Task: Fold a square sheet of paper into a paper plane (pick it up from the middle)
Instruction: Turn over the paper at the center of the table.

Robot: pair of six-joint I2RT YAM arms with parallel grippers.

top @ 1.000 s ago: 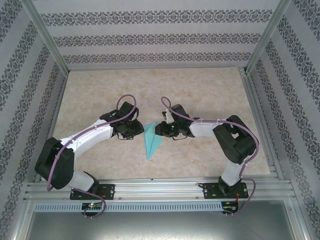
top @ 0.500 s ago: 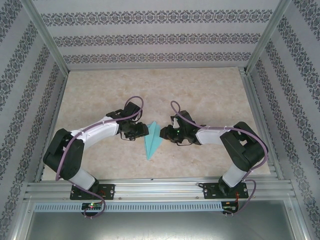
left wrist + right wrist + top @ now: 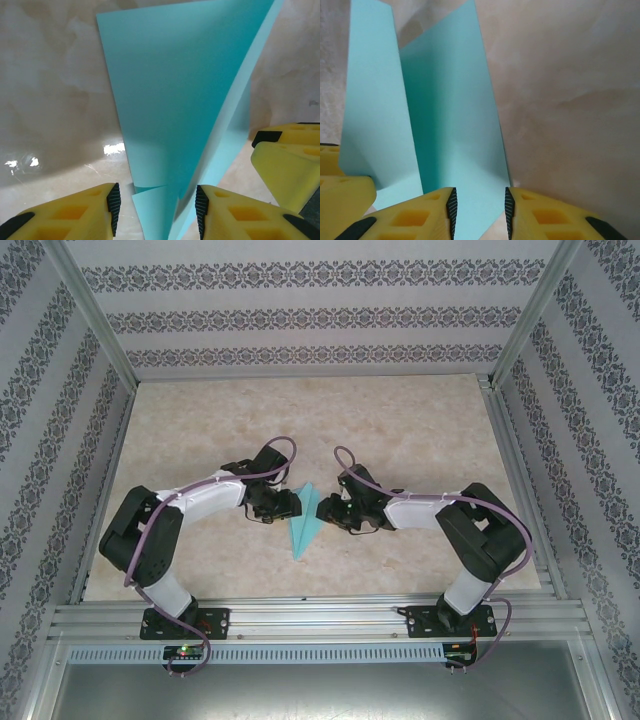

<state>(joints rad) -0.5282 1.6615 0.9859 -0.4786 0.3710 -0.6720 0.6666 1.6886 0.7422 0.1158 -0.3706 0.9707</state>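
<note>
The left gripper [image 3: 157, 206] stands part-open, its black pads astride the near edge of the paper plane [image 3: 180, 100] without clamping it. The right gripper [image 3: 480, 207] faces it from the other side, jaws also slightly apart over the opposite wing, with no firm pinch visible. The turquoise plane lies between both grippers on the marbled table [image 3: 400, 430], one wing raised, pointing toward the arm bases.

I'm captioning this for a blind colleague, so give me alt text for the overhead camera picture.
A folded turquoise paper plane lies on a beige table between two white and black robot arms. The left gripper and the right gripper reach in from either side, their tips at the paper's edges.
</note>
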